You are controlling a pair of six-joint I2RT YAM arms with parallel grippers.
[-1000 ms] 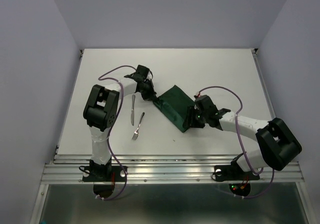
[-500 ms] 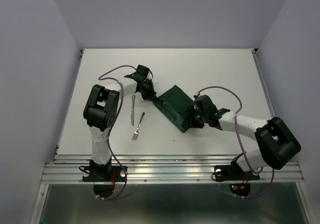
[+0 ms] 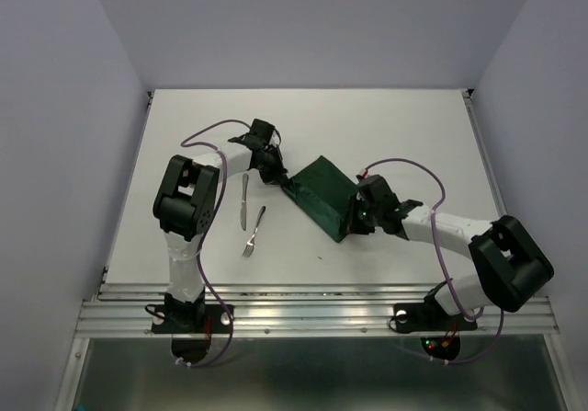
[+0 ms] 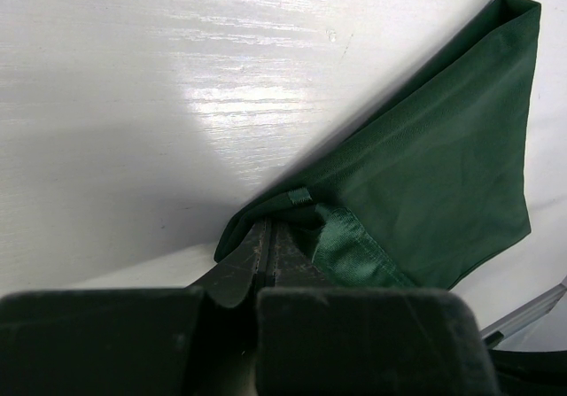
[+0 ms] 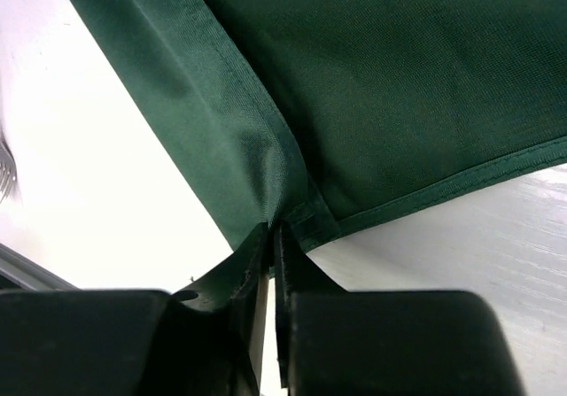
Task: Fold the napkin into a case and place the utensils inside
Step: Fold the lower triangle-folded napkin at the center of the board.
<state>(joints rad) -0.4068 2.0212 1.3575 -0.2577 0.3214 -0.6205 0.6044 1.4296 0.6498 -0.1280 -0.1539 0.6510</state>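
Green napkin [image 3: 320, 197] now pinched at both ends.
Your right hand [image 5: 273, 236] has just closed from half open onto the napkin's near corner; your left hand [image 4: 268, 236] stays clamped on the far corner. The cloth lies folded on the table [image 3: 395, 135], with fork [image 3: 253, 232] and knife [image 3: 243, 199] just left of it. You can likely start the next fold.

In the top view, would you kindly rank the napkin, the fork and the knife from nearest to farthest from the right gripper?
1. The napkin: touching, its near corner pinched in the right gripper.
2. The fork: to the left, past the napkin's near end.
3. The knife: farther left, just beyond the fork.
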